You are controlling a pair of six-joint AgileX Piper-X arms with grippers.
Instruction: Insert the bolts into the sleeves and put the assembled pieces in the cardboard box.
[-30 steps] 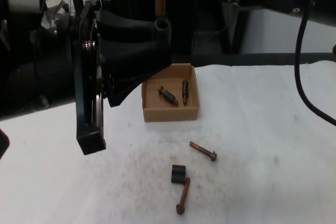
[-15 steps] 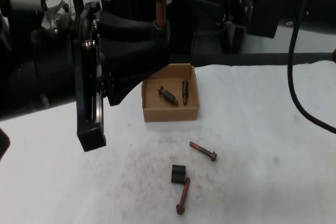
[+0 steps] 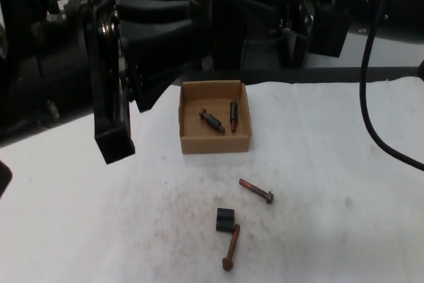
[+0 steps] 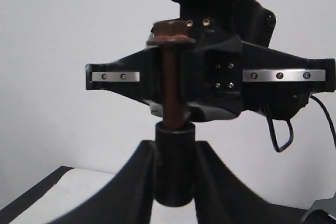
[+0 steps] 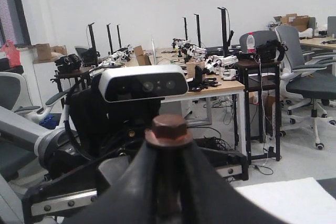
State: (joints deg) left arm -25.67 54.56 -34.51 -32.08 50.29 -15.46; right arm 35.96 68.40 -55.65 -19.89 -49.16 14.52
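My left gripper [image 4: 174, 167] is shut on a black sleeve [image 4: 174, 163], held high above the bench. A copper bolt [image 4: 170, 72] stands with its tip inside the sleeve. My right gripper [image 5: 167, 153] is shut on that bolt [image 5: 167, 129] just below its hex head. In the high view the sleeve [image 3: 201, 4] hangs behind the cardboard box [image 3: 214, 142]. The box holds two assembled pieces [image 3: 212, 120] [image 3: 233, 116]. On the white cloth in front lie a loose bolt [image 3: 256, 191], two loose black sleeves [image 3: 225, 219] and a second bolt [image 3: 230, 247].
The left arm's dark body [image 3: 109, 91] hangs over the bench's left side. A black cable [image 3: 368, 104] hangs down at the right. White cloth [image 3: 331, 183] lies bare to the right of the box and the loose parts.
The left arm has risen, carrying the sleeve up onto the bolt's tip. The box and the loose parts have not moved.
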